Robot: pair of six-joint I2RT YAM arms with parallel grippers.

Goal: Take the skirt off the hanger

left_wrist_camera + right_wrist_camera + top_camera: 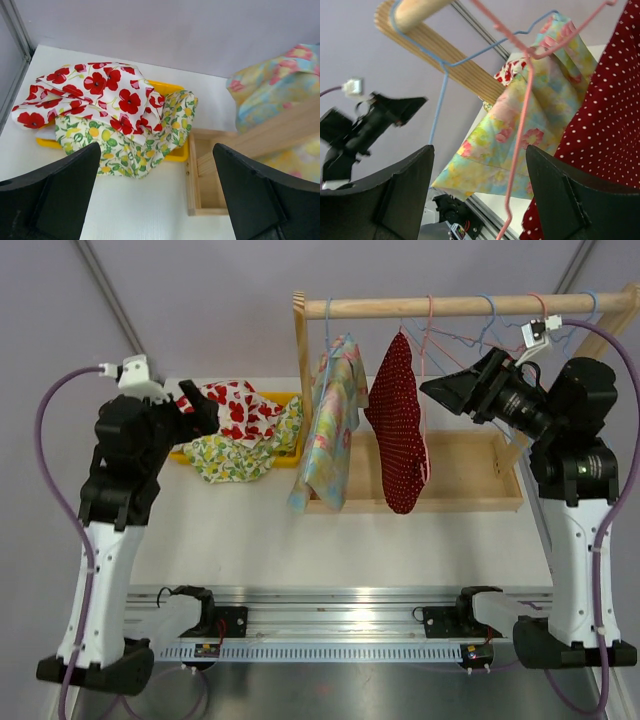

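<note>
Pale grey wall (200, 300) behind, white table (250, 530) under everything, and a wooden rack at the far side with a rail (450, 306) on top and a tray base (470, 502) below. The right gripper (432, 390) is up near the rail, fingers spread, nothing pinched. In its wrist view the pink hanger (517, 135) wire runs down between the fingers, though I cannot tell if it touches either pad. The red dotted skirt (397, 420) hangs from that hanger just beside and below the fingers, so it is probably the target and is not off yet. The pastel floral skirt (330, 430) on the blue hanger (436, 115) hangs just beyond the red one, farther from this gripper. The left gripper (205, 408) is spread wide and empty. It hovers over a yellow bin (172, 89) holding a poppy print cloth (100, 90) and a lemon print cloth (150, 145), well apart from the rack. Risks, as judgement: closing on bare wire instead of fabric would drag the hanger along the rail or unhook it, and the skirt would come down on the hanger. A thin pinch of loose cloth could slip. A pull toward the floral skirt could snag or swing it. With the left arm this far away, nothing steadies the hanger.
</note>
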